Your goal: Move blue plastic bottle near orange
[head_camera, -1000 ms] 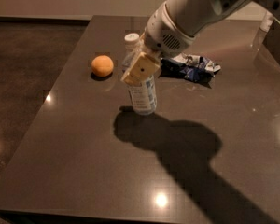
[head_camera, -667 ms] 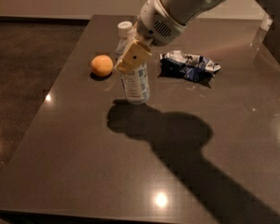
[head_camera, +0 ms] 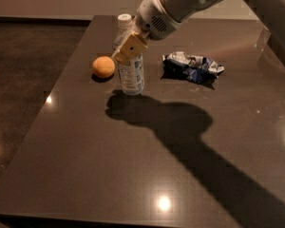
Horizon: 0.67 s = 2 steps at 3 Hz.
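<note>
The blue plastic bottle (head_camera: 131, 72), clear with a white cap and a white-and-blue label, is held upright just above the dark table, its base slightly off the surface. The orange (head_camera: 103, 67) lies just to its left, a small gap between them. My gripper (head_camera: 130, 45) reaches in from the upper right and is shut on the bottle's upper body, its tan fingers (head_camera: 131, 48) across the front of it.
A crumpled dark blue and white snack bag (head_camera: 192, 66) lies to the right of the bottle. The dark table (head_camera: 147, 165) has its left edge close to the orange. My arm's shadow falls across the middle of the table.
My gripper has carried the bottle to the left and farther back, toward the orange. The bottle is now right beside it.
</note>
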Available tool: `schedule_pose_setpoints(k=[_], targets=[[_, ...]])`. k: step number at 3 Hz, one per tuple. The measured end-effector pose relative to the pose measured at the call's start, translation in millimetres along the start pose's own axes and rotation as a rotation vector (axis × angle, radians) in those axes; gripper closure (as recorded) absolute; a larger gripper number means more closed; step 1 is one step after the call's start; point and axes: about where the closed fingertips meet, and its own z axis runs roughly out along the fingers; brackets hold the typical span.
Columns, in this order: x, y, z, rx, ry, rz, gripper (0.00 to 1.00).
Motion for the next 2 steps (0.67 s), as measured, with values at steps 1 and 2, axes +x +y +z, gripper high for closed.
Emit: schedule_pose_setpoints(k=[1,2], targets=[[-0.9,-12.4,11.1,0.014,-0.024,0.011,1.0],[-0.9,-20.1,19.8,0.015,-0.044,0.015,1.0]])
